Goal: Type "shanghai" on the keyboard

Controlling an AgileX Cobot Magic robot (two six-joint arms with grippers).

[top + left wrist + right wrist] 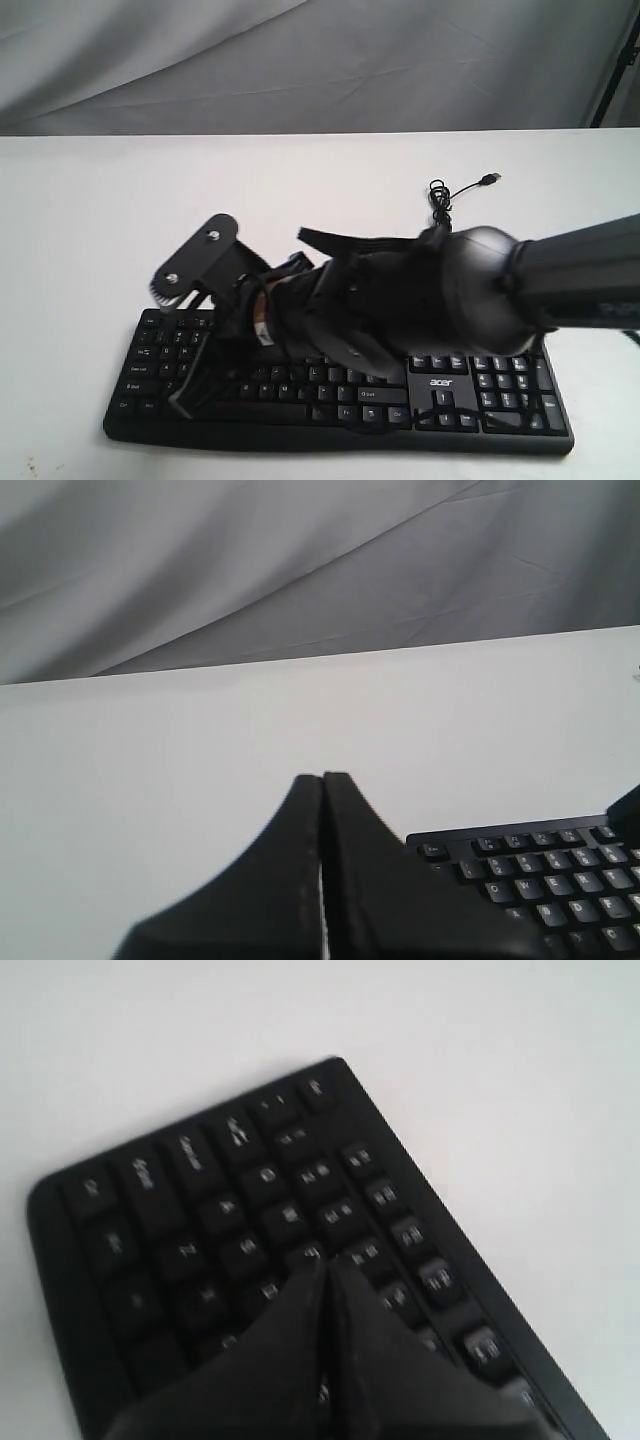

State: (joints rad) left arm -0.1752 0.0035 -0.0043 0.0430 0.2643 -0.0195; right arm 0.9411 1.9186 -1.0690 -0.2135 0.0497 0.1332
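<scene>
right gripper over keyboard, left end

We see a plain white worktop carrying the black keyboard, which lies flat near its front edge, and behind the keyboard's right part a thin black cable in a small loose coil, ending in what looks like a USB plug resting on the surface.

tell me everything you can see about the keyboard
The keyboard is a wide black plastic full-size board with white legends, a number pad and a small acer logo. It lies flat on the white table, its thin black cable coiled behind. The right gripper, fingers shut, is over its left letter keys; contact unclear.
</scene>
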